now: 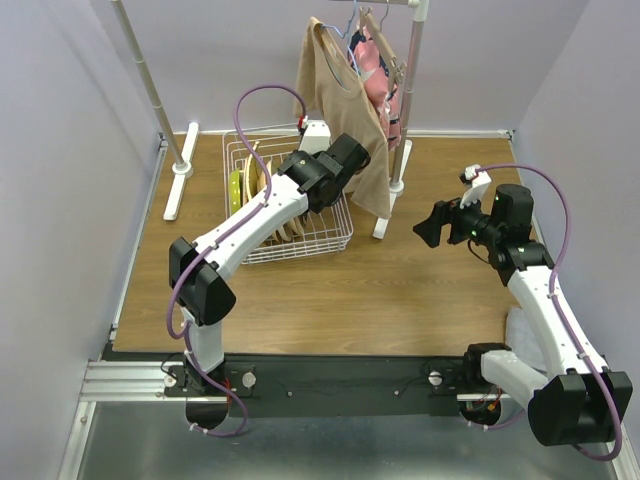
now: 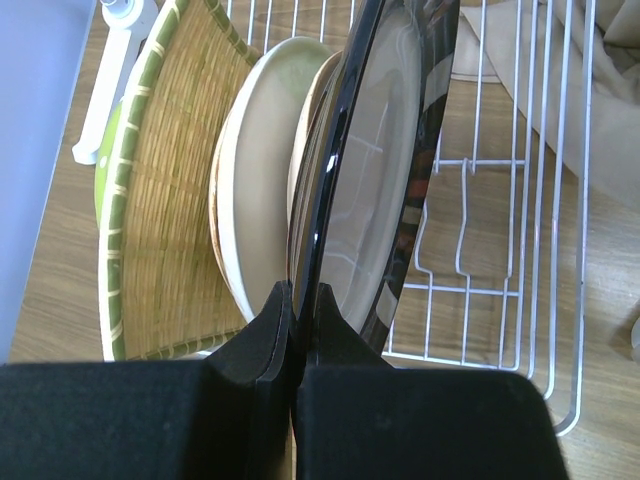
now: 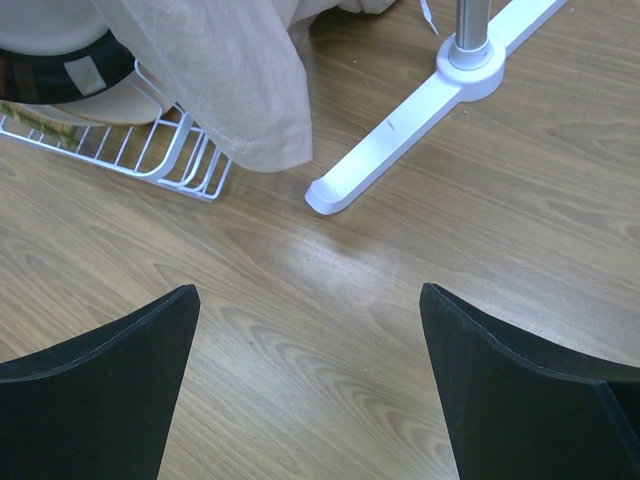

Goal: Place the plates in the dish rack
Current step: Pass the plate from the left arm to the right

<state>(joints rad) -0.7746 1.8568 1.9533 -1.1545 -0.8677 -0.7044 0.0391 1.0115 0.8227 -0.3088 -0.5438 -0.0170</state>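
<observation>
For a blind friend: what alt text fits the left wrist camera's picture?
Two black fingers pinch the edge of a dark-rimmed plate standing upright in a white wire rack, beside a cream plate and a green-edged woven plate.

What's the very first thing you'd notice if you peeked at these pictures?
First, the left gripper pinching the rim of a shiny dark-rimmed plate, which stands upright beside other plates in the white dish rack toward the back of the wooden table. Next, the beige top hanging from a clothes rail just right of the rack. The right gripper is wide open above the table.
</observation>
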